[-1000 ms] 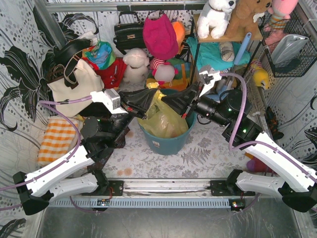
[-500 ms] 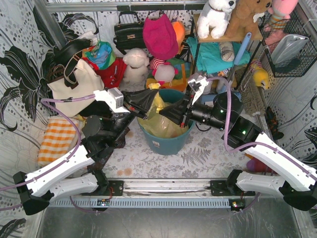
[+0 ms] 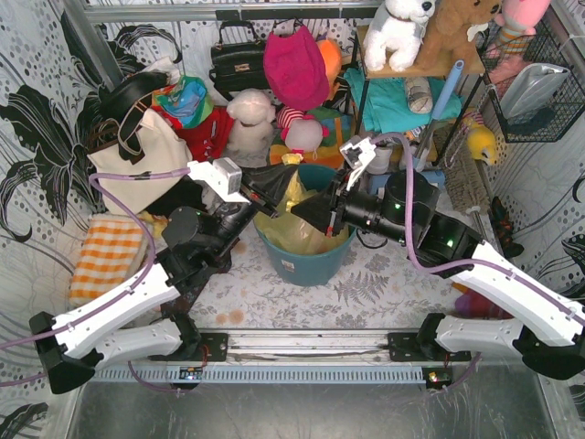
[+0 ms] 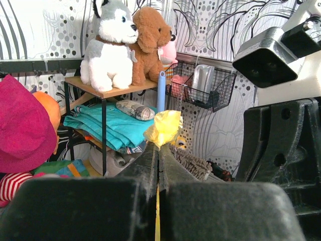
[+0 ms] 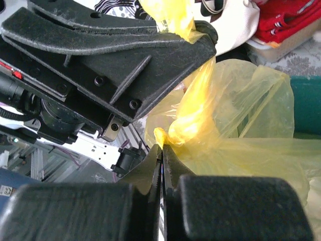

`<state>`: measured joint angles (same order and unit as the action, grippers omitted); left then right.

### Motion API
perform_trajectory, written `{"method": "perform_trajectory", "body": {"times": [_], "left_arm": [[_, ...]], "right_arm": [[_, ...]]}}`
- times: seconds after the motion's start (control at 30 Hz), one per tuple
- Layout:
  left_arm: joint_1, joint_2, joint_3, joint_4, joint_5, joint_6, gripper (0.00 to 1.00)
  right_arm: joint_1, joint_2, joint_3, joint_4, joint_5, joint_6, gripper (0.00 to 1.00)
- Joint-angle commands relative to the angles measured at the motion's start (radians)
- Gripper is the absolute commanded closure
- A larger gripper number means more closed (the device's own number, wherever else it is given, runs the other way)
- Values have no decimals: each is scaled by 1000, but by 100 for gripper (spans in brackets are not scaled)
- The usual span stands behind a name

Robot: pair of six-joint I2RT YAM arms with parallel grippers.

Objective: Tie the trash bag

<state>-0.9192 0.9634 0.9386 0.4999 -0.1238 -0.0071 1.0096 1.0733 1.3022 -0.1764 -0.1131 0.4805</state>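
teal bucket (image 3: 315, 261) — table centre | cream tote (image 3: 137, 165) — left | black handbag (image 3: 236, 62) rear | husky plush (image 4: 108, 50) on shelf (image 4: 120, 90)

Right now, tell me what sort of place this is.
Probably a mock household storage corner built as a robot cell: plush toys on a shelf, a black handbag against the patterned wall, a teal bucket holding the trash bag.

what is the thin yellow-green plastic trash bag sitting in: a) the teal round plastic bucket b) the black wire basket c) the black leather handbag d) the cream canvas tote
A: the thin translucent yellow-green plastic trash bag bulges up out of the open top of the teal round plastic bucket.
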Motion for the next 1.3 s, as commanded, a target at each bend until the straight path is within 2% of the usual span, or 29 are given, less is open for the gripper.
{"method": "perform_trajectory", "body": {"times": [0.0,0.37,0.5,0.63,1.07,1.13,1.17,1.27], "left_arm": [[8,12,50,28,-4,-2,100],[18,14,51,30,12,-21,100],[18,10,49,31,15,-26,100],[19,5,43,33,20,-29,100],[22,6,66,-36,86,-42,100],[22,-1,66,-42,85,-43,94],[22,-4,66,-45,76,-42,86],[22,-22,76,-62,37,-37,50]], "right_arm": [[25,15,61,-86,125,90,100],[123,85,99,-134,347,180,100],[180,106,102,-139,524,186,100],[197,119,78,-82,638,168,100],[203,153,-1,111,834,137,100],[202,144,-37,163,856,135,100],[202,142,-49,173,867,135,100],[202,139,-62,190,877,130,100]]}}
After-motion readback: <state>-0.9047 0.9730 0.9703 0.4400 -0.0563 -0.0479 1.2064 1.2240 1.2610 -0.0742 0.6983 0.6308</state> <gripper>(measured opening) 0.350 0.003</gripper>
